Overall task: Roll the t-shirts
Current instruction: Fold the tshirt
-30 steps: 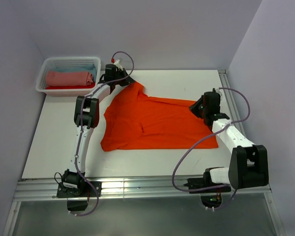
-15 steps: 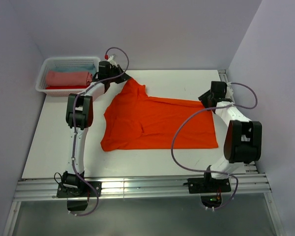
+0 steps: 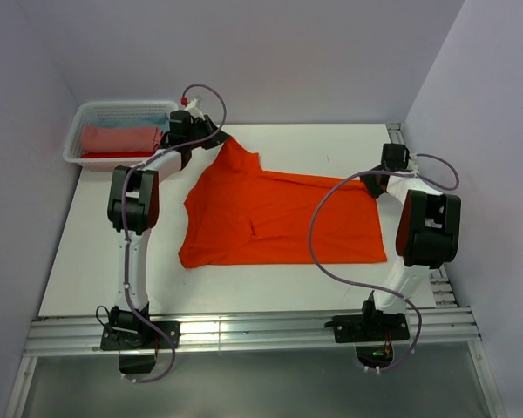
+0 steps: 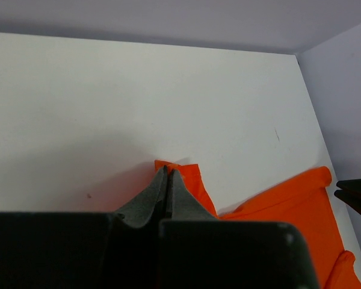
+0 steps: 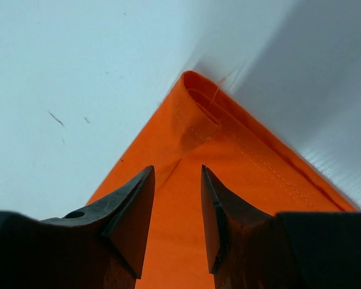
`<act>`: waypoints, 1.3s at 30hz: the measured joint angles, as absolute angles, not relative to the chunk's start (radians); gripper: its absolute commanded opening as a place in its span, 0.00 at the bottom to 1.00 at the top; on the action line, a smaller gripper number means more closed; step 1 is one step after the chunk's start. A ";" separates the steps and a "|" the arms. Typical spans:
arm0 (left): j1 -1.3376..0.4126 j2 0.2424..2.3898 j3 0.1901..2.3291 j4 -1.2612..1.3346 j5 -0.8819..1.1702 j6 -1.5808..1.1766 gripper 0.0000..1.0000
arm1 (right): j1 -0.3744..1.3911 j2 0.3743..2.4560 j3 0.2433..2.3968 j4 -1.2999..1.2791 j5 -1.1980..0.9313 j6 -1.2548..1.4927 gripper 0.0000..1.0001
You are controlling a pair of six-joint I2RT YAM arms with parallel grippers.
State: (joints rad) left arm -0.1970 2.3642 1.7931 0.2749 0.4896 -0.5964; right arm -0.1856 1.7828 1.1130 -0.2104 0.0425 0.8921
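One orange t-shirt (image 3: 279, 218): left claw (image 4: 167, 173) pinches corner, right claw (image 5: 177, 171) gapes above.

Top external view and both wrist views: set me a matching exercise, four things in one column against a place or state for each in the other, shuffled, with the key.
Things
1. left gripper
2. right gripper
3. orange t-shirt
4. salmon-pink roll

Places or states
A. lying in the white basket
B. jaws apart over a hemmed cloth corner
C. spread out on the table
D. shut on a tip of orange cloth

Pairs: 1-D, 2-B, 3-C, 4-A
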 measured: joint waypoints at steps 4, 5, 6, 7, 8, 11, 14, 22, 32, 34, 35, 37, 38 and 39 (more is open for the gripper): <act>-0.197 2.342 1.762 0.272 0.489 -0.595 0.00 | -0.191 1.794 1.120 -0.215 0.049 0.913 0.42; -0.197 2.331 1.750 0.272 0.487 -0.594 0.00 | -0.192 1.801 1.125 -0.217 0.053 0.920 0.41; -0.197 2.322 1.737 0.274 0.484 -0.591 0.00 | -0.194 1.806 1.128 -0.216 0.057 0.925 0.42; -0.197 2.305 1.726 0.274 0.482 -0.590 0.00 | -0.195 1.813 1.128 -0.218 0.062 0.935 0.41; -0.197 2.293 1.717 0.273 0.480 -0.588 0.00 | -0.196 1.815 1.128 -0.219 0.064 0.937 0.41; -0.197 2.257 1.688 0.288 0.477 -0.588 0.00 | -0.197 1.819 1.125 -0.218 0.070 0.956 0.41; -0.197 2.232 1.665 0.315 0.478 -0.597 0.00 | -0.203 1.820 1.124 -0.215 0.076 0.973 0.42; -0.197 2.222 1.629 0.347 0.485 -0.618 0.00 | -0.213 1.851 1.124 -0.189 0.087 0.998 0.41; -0.197 2.221 1.610 0.357 0.485 -0.622 0.00 | -0.214 1.898 1.154 -0.186 0.086 1.013 0.20; -0.197 2.215 1.600 0.357 0.485 -0.622 0.00 | -0.214 1.903 1.158 -0.181 0.086 1.016 0.13; -0.197 2.209 1.594 0.356 0.485 -0.622 0.00 | -0.214 1.903 1.157 -0.181 0.086 1.020 0.05; -0.197 2.194 1.584 0.356 0.485 -0.622 0.00 | -0.214 1.903 1.157 -0.176 0.086 1.023 0.00; -0.197 2.186 1.580 0.356 0.485 -0.622 0.00 | -0.214 1.903 1.157 -0.175 0.086 1.024 0.00; -0.197 2.175 1.576 0.357 0.485 -0.621 0.00 | -0.214 1.903 1.157 -0.175 0.086 1.024 0.00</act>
